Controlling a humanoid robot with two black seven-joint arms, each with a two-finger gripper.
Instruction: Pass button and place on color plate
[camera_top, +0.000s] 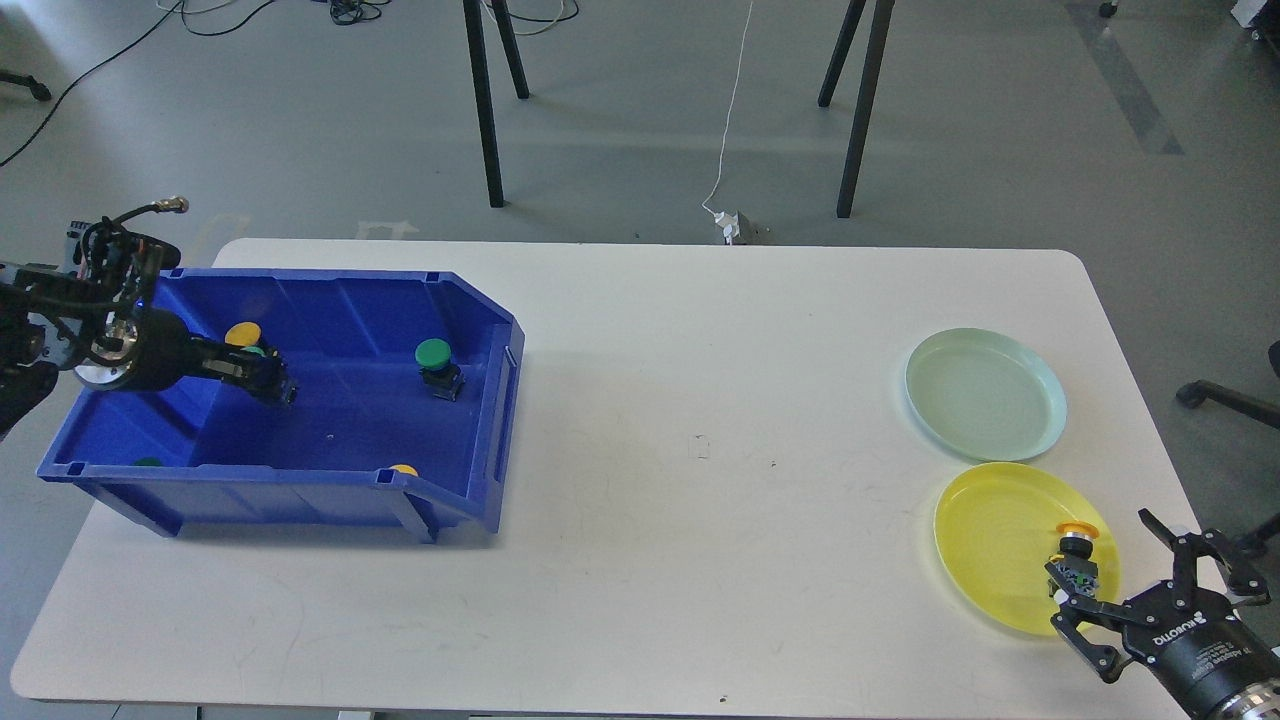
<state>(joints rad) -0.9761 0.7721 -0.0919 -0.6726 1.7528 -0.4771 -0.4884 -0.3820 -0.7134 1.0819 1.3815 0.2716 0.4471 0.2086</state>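
A blue bin (480, 330) stands on the left of the table. My left gripper (268, 380) reaches into it and looks shut on a green-capped button (256, 352), held above the bin floor. A yellow-capped button (238, 332) lies just behind it. A green button (434, 356) stands near the bin's right end. A yellow-orange button (1076, 548) stands on the yellow plate (990, 545) at the right. My right gripper (1112, 578) is open and empty, just in front and to the right of that button, apart from it. The pale green plate (985, 393) holds nothing.
A yellow button (404, 469) and a green button (148, 462) peek over the bin's front wall. The white table (700, 450) spreads between bin and plates. Black stand legs (484, 110) and a white cable (728, 130) are on the floor behind.
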